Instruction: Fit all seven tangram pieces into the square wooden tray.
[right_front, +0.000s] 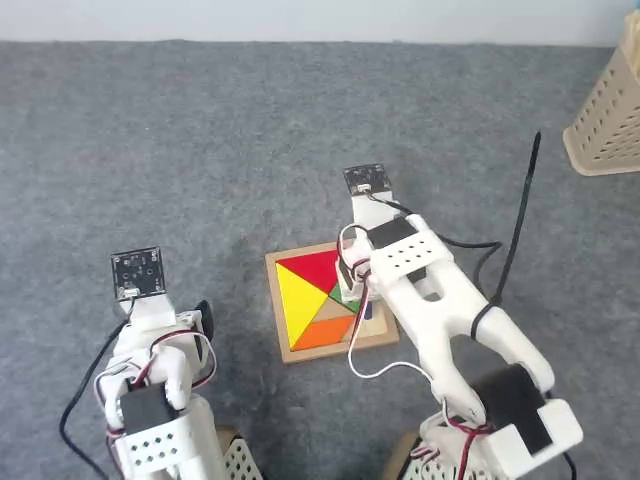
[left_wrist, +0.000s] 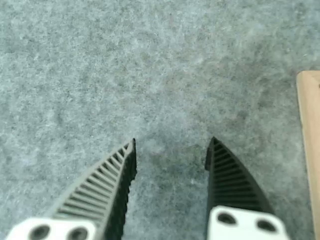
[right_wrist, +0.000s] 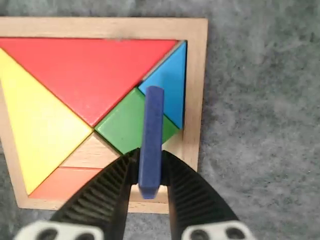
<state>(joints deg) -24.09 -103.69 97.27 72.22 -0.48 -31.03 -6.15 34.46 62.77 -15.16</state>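
Observation:
The square wooden tray (right_front: 284, 345) lies on the grey carpet between the two arms, its frame (right_wrist: 196, 75) plain wood. Inside it lie a red triangle (right_wrist: 95, 65), a yellow triangle (right_wrist: 40, 130), a light blue triangle (right_wrist: 172, 85), a green square (right_wrist: 125, 125) and an orange piece (right_wrist: 65, 182). My right gripper (right_wrist: 149, 170) is shut on a dark blue piece (right_wrist: 151, 140), held on edge above the tray's unfilled corner. My left gripper (left_wrist: 170, 150) hangs open over bare carpet, left of the tray edge (left_wrist: 310, 150).
A beige slotted basket (right_front: 610, 110) stands at the far right edge. A black cable (right_front: 520, 210) runs over the carpet behind the right arm (right_front: 440, 300). Open carpet stretches across the far and left sides.

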